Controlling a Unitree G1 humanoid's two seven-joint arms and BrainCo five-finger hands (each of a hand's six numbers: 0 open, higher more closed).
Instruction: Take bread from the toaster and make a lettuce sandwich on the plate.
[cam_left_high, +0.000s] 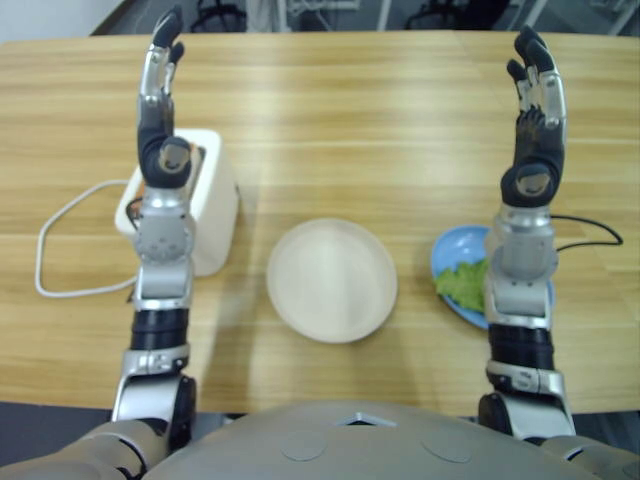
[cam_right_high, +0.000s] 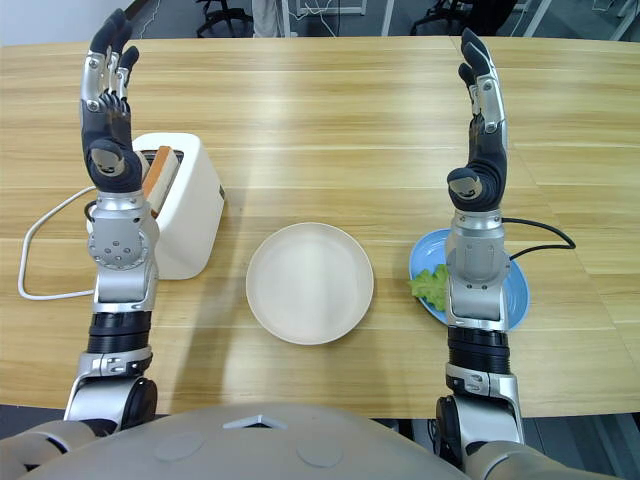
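Wooden table (cam_right_high: 320, 130), and both arms up over it. Got the left hand (cam_right_high: 108, 110) held upright over on the left, right above the white toaster (cam_right_high: 195, 215), fingers straight, a little apart from each other, tips pointing toward the far edge, gripping nothing. Same story with the right hand (cam_right_high: 485, 130): raised upright on the other side, fingers stretched out and loose, nothing in it, hovering over a blue plate (cam_right_high: 519, 285). Forearms coming up from the near edge, roughly parallel, well apart.

Bread-wise: one browned slice (cam_right_high: 158, 172) poking up out of the toaster slot, partly hidden behind the left wrist. Can't tell about a second slice from this angle. Toaster standing on the left part of the table, near the round cream plate (cam_right_high: 310, 282) parked dead centre between the two arms, not touching it.

Lettuce (cam_right_high: 430, 285) lying on the left side of the blue plate, its right half tucked behind the right forearm. Blue plate just beside the cream one, a sliver of wood between them.

Other bits: white cord (cam_right_high: 55, 297) looping off the toaster toward the left edge and back, black cable (cam_right_high: 571, 238) curling out from the right wrist, chair bases (cam_left_high: 225, 15) on the floor past the far edge.

Blocking-wise: left wrist sitting square in front of the slot, right forearm lying across the middle of the blue plate.
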